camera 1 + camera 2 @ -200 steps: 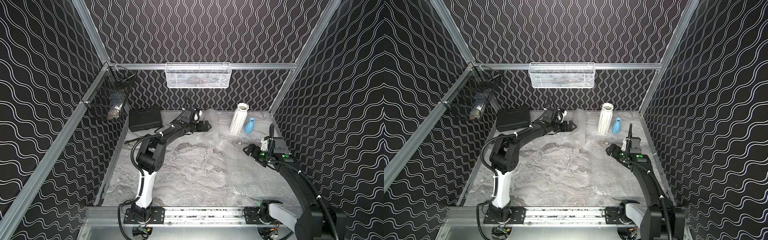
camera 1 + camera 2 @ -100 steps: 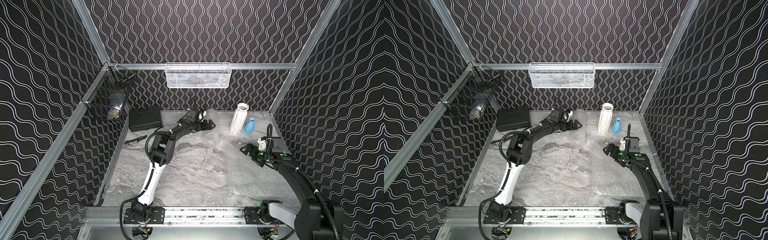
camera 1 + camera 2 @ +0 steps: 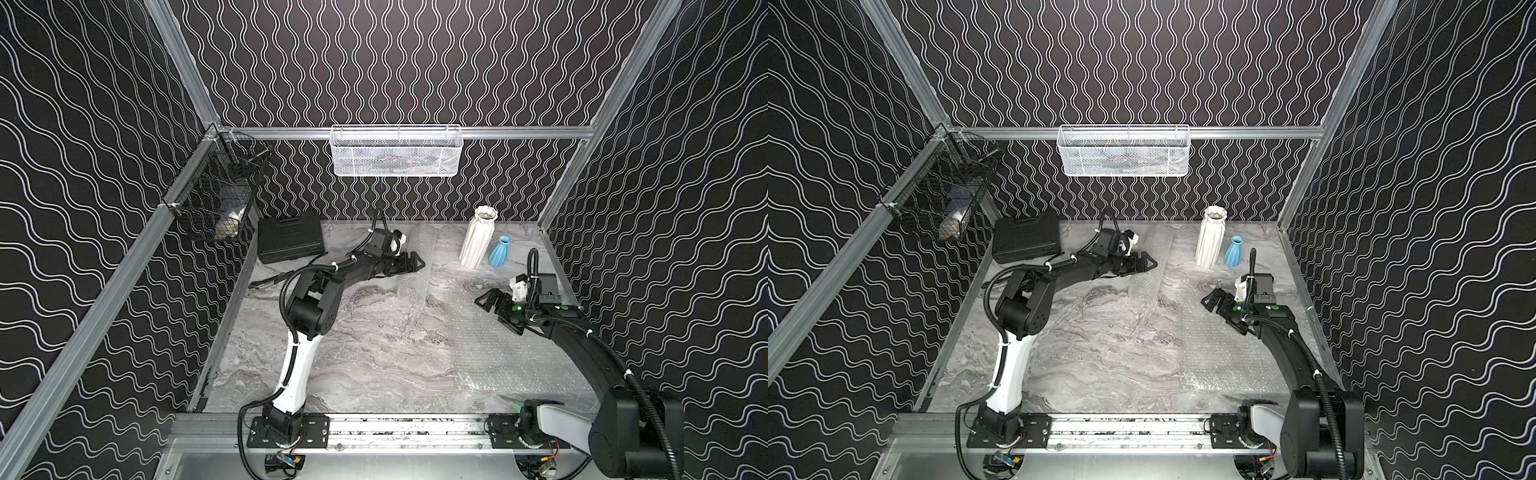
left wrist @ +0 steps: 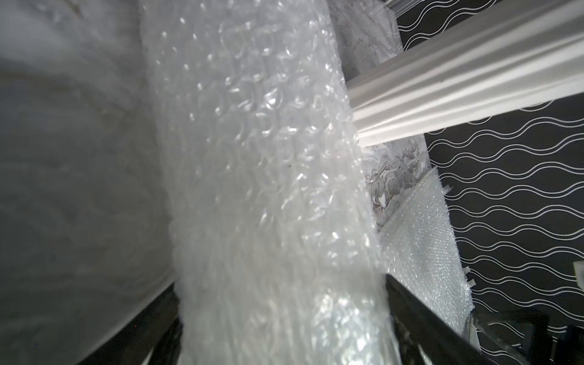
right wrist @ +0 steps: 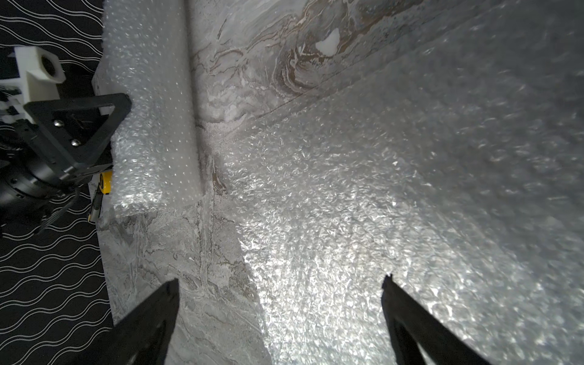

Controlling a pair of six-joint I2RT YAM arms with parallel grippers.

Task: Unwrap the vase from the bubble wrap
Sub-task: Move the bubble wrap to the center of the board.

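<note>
The left tool (image 3: 419,264) has reached forward and is closing on the bubble-wrap roll (image 4: 259,158) between its jaws. The right tool (image 5: 280,282) hangs spread apart, empty; unrolling can likely begin soon.

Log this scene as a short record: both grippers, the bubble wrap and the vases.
Left gripper: jaws either side of the bubble wrap roll, grip unclear
Right gripper: open, empty, above the flat sheet
White vase: upright, bare, back of table
Blue vase: upright, bare, beside white vase
Roll contents: hidden
</note>
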